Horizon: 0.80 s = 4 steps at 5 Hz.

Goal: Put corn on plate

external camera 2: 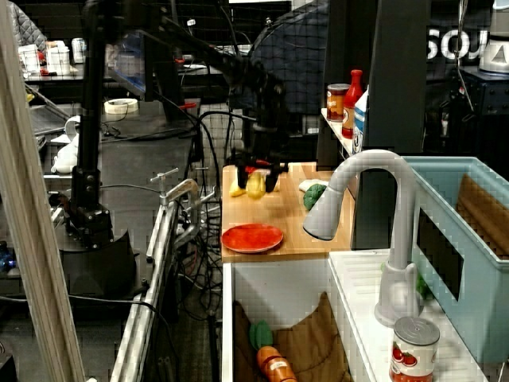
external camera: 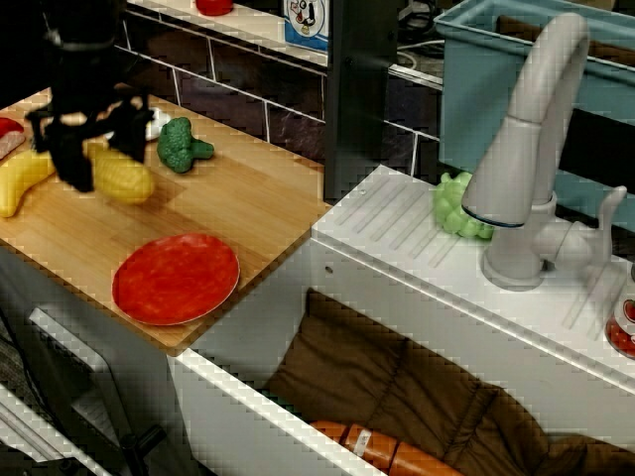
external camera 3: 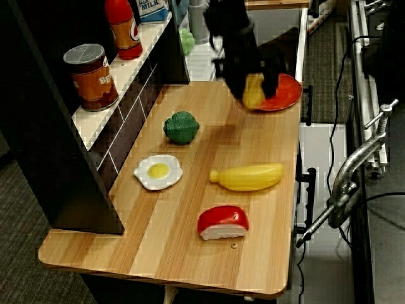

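Yellow corn [external camera: 123, 177] is clamped in the black pincer [external camera: 87, 159] — the arm hangs straight down, cob lifted off the wooden tabletop [external camera: 238, 203], short of the red plate [external camera: 177, 279].

My claw [external camera: 87, 149] looks like dark, dull plastic or metal; I cannot tell which; the corn [external camera: 123, 177] in it is yellow plastic with a bumpy skin. The plate [external camera: 177, 279] is red plastic, smooth and a bit shiny; the banana [external camera 3: 247, 177] is smooth yellow plastic with a soft shine; the broccoli [external camera 3: 181, 127] is green and knobbly. The counter [external camera 3: 190, 240] is light wood with pale stripes, smooth and matt; the fried egg [external camera 3: 158, 171] is glossy white plastic with a yellow yolk. The tap [external camera: 526, 149] is grey plastic, smooth and dull; the sink [external camera: 397, 248] is white plastic with ridges; the brown cloth [external camera: 397, 387] inside looks soft and padded; the can [external camera 3: 92, 76] has a shiny metal top.
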Each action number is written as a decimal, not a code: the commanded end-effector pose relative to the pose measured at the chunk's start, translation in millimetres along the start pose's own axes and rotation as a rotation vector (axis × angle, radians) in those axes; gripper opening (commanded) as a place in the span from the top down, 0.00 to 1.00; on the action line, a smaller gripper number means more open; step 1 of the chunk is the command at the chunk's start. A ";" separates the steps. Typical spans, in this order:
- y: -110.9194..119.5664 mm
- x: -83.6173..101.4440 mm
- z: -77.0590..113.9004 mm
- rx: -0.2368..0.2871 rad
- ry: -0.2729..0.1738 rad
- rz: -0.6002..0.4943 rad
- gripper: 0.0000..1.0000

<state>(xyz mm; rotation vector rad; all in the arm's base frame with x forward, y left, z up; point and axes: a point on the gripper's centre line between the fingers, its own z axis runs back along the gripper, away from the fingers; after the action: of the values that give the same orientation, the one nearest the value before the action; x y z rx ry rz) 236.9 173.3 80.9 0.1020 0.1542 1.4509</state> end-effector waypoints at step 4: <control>81.3 -20.4 -21.1 -0.067 -0.091 -0.155 1.00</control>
<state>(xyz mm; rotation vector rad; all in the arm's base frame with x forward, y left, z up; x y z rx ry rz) 150.6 154.6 64.2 0.0939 0.0793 1.2892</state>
